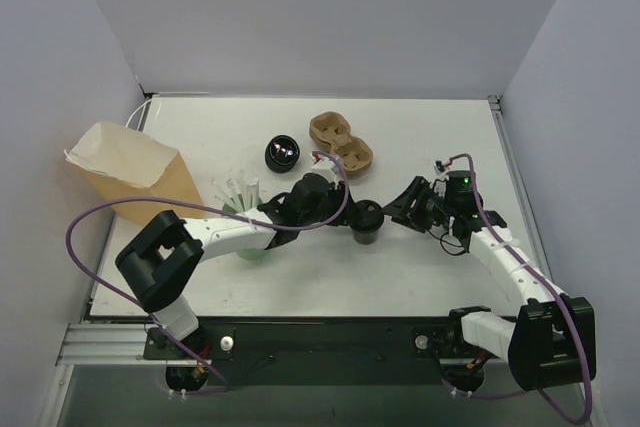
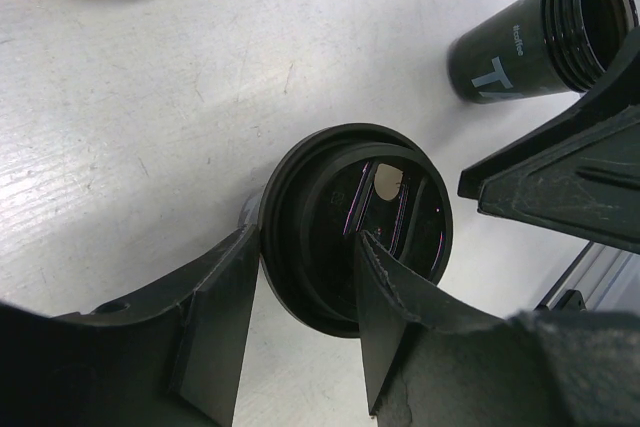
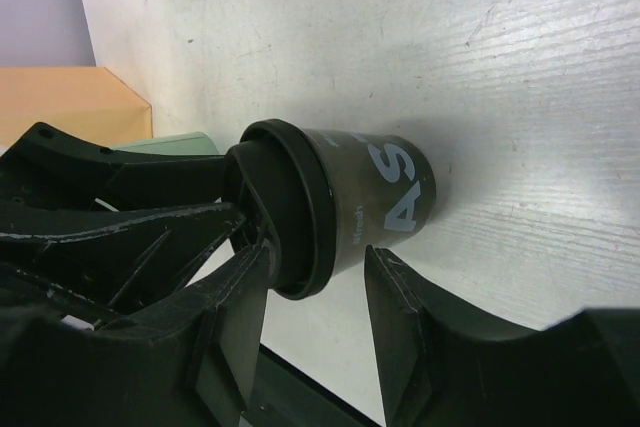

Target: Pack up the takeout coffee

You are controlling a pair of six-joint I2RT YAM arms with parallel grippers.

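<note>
The takeout coffee (image 1: 367, 221) is a short black cup with a black lid, standing mid-table. My left gripper (image 1: 343, 209) hangs over it from the left. In the left wrist view it (image 2: 306, 245) is open, one finger outside the lid (image 2: 355, 227) rim and the other over the lid's top. My right gripper (image 1: 402, 215) is on the cup's right. In the right wrist view it (image 3: 316, 259) is open, with the cup (image 3: 370, 202) just past its fingertips and the left gripper's fingers (image 3: 130, 212) at the lid.
A stack of lidless black cups (image 1: 282, 153) stands behind, also seen in the left wrist view (image 2: 540, 37). A brown cardboard cup carrier (image 1: 340, 142) lies at the back. A green cup with white straws (image 1: 245, 209) and a tan paper bag (image 1: 130, 172) are on the left.
</note>
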